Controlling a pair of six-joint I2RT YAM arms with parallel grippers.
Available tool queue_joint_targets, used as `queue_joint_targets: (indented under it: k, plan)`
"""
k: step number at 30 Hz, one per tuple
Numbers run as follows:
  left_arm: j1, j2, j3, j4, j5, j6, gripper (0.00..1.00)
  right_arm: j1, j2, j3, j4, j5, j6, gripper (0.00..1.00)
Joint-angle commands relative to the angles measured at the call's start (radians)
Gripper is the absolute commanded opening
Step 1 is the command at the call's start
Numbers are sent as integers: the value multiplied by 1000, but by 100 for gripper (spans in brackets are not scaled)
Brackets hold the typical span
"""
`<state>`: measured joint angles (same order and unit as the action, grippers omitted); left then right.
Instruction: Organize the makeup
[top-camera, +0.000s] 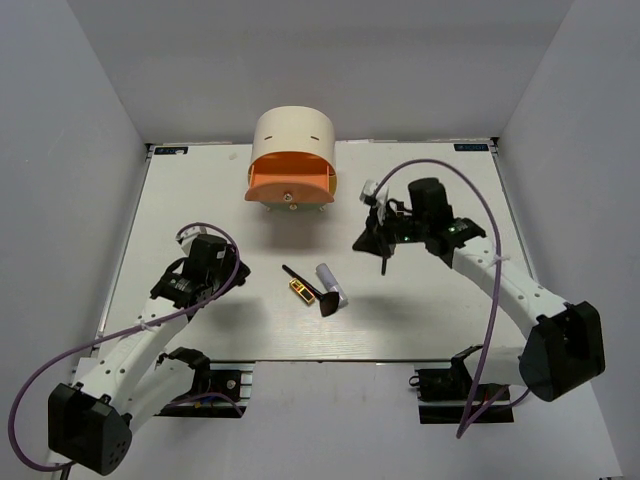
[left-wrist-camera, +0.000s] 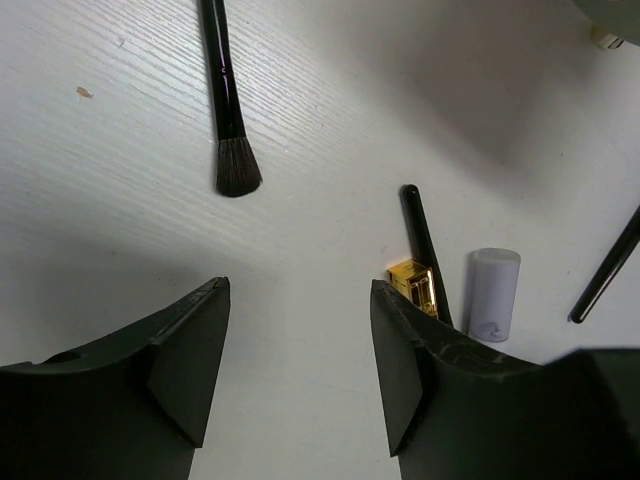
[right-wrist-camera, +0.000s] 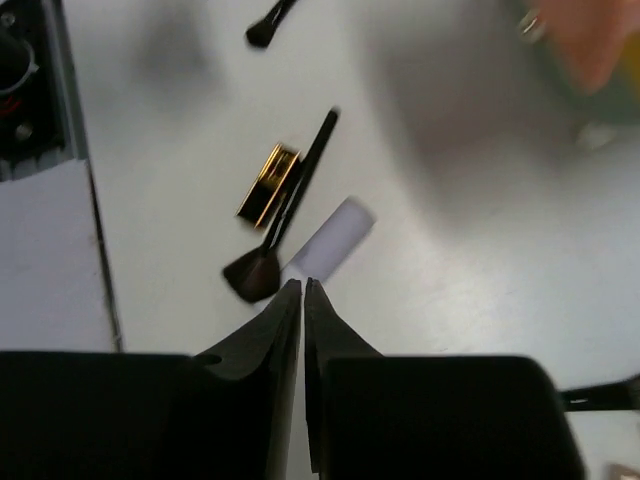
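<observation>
The left tool (left-wrist-camera: 298, 295) stands partly open above the table (top-camera: 200, 200), holding nothing. The right tool (right-wrist-camera: 303, 288) is pressed shut, nothing visible inside. The gold lipstick (top-camera: 299, 290), fan brush (top-camera: 325, 303) and white tube (top-camera: 331, 282) lie together mid-table.

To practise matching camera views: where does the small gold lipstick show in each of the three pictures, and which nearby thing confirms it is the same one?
Top external: gold lipstick just below and left of picture centre.
Left wrist: lower right, partly hidden behind a gripper finger.
Right wrist: left of centre, upper half.
Shared landmark: the white-lavender tube lies close beside it in all three views.
</observation>
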<state>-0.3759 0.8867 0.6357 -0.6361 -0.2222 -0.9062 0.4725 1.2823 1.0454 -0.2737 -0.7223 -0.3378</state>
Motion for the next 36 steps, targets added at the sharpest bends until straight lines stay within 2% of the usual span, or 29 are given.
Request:
queue_joint_targets:
  k: [1,3,4,6,7,9,10,13,19,29,32,35,36]
  plan:
    - [3,-28,-16,27,29,-11,68,41,-6,-93,57,-16,83,12]
    - [3,-28,-14,26,40,-11,70,69,37,-111,91,39,153,22]
    - [3,-28,-14,26,41,-11,71,84,52,-125,125,56,180,32]
    - [3,-32,-8,15,46,-13,71,109,107,-128,149,122,255,41]
    - [3,-35,-5,10,44,-13,72,126,123,-127,159,141,272,49]
    - [-6,-52,-4,-5,41,-20,72,141,165,-125,183,210,321,54]
    - [-6,-58,-5,-13,38,-23,72,150,181,-122,189,231,330,61]
    - [-6,-95,-16,-31,32,-37,72,181,247,-113,203,310,371,66]
    - [-6,-152,-24,-71,17,-66,72,222,331,-101,231,414,390,69]
    - [-6,-141,-22,-71,15,-69,72,302,436,-84,258,515,399,67]
    - [-6,-137,-22,-66,15,-68,72,324,460,-73,242,570,382,63]
    - [-6,-140,-25,-62,15,-68,72,331,492,-44,196,619,375,54]
    - [-6,-140,-27,-62,17,-68,72,330,492,-44,192,630,370,48]
